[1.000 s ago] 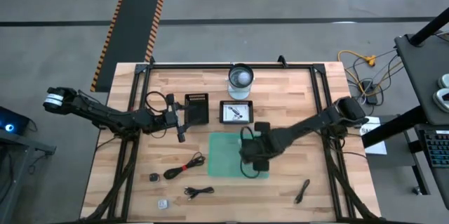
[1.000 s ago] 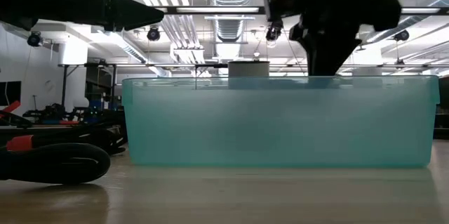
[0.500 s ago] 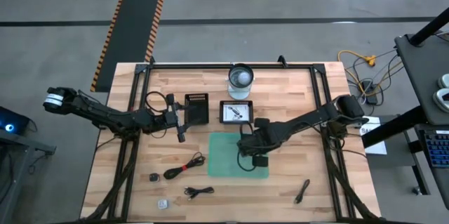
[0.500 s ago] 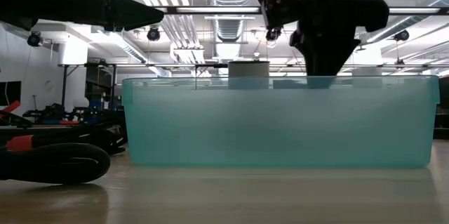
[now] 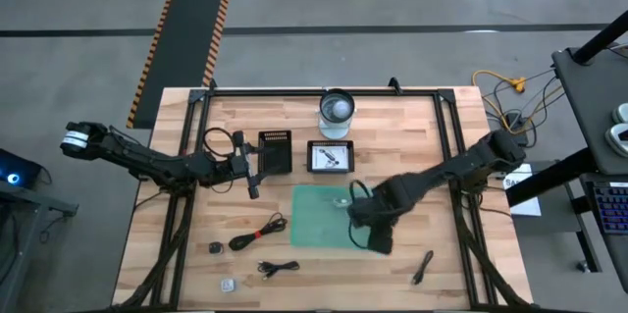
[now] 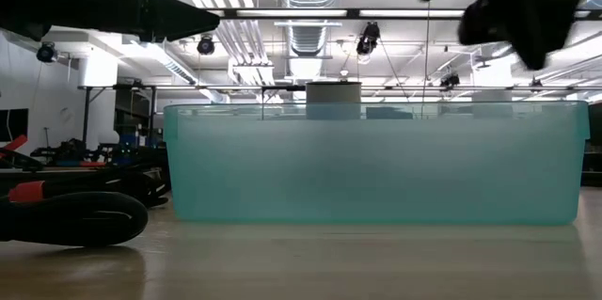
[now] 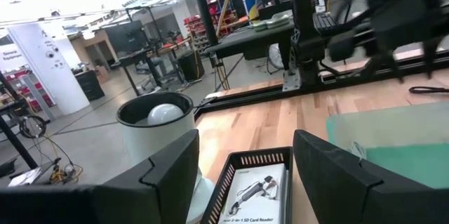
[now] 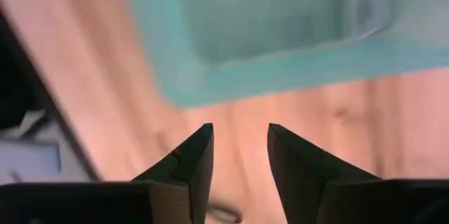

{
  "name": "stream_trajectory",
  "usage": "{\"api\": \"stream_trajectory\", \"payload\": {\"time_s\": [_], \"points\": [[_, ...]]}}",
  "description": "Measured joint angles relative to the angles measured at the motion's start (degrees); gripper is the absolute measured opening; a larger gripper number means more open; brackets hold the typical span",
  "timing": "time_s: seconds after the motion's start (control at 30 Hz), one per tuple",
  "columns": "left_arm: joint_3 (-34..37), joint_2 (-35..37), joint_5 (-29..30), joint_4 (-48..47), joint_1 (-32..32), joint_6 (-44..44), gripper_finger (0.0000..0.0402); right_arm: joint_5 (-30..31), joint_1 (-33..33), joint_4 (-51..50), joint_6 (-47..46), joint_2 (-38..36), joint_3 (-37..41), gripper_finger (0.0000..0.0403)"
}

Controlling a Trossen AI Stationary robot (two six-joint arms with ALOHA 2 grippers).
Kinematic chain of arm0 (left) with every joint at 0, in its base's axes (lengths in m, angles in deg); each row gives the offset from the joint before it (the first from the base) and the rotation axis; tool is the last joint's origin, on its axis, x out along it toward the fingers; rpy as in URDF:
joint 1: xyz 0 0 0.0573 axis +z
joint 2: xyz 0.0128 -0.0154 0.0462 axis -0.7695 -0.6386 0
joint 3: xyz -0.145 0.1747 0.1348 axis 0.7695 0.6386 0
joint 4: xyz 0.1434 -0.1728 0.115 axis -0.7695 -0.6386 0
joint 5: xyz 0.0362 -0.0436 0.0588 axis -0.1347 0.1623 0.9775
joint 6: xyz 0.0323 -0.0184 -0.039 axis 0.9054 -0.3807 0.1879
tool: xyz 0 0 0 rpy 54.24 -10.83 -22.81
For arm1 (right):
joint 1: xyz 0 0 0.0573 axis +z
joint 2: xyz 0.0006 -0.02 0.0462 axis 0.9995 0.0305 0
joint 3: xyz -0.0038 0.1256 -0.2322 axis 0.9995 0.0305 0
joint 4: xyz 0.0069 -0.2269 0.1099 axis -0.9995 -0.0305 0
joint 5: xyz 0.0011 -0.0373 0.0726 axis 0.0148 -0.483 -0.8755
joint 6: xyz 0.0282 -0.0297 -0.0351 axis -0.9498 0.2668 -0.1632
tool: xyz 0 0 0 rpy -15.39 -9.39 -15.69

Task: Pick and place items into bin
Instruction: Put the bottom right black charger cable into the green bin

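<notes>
The right pincer (image 5: pixel 381 242) hangs over the near right corner of the teal bin (image 5: pixel 316 203), fingers apart with bare wood showing between them in its own wrist view, nothing gripped. Inside the bin, near its far right corner, a pale, whitish thing (image 5: pixel 341 200) lies on the floor — too small to name, but it looks like at least one item is in. Plenty left, by the look of it: a thick black coiled cable (image 5: pixel 257 232) sits on the table left of the bin, a thinner black cable (image 5: pixel 279 268) lies nearer the front edge, a tiny dark piece (image 5: pixel 215 248) and a small white piece (image 5: pixel 228 285) rest toward the front left corner, and another black cable (image 5: pixel 423 266) lies well off to the front right. The left pincer (image 5: pixel 253 168) waits left of the bin by a black tray (image 5: pixel 276 152), fingers spread and empty. I'd call this early going; that front-right cable is the nearest pick for the right arm.
</notes>
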Motion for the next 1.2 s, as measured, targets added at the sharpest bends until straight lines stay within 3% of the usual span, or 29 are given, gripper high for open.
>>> {"api": "stream_trajectory", "payload": {"time_s": [0.27,0.73,0.93,1.2], "points": [[0.0,0.0,0.0,0.0,0.0,-0.2,0.0215,-1.4,12.1,0.0,1.8,0.5,0.4,0.0130],[0.0,-0.8,0.0,-2.6,0.0,-2.3,0.0215,-0.5,30.3,6.3,-18.8,0.5,4.5,0.0110],[0.0,-3.3,0.0,-1.5,0.0,-2.3,0.0215,1.8,34.1,11.6,-22.3,0.5,8.8,0.0104],[-0.1,-6.4,0.0,3.4,0.0,-1.4,0.0215,9.2,33.9,12.3,-16.6,0.5,13.8,0.0122]]}}
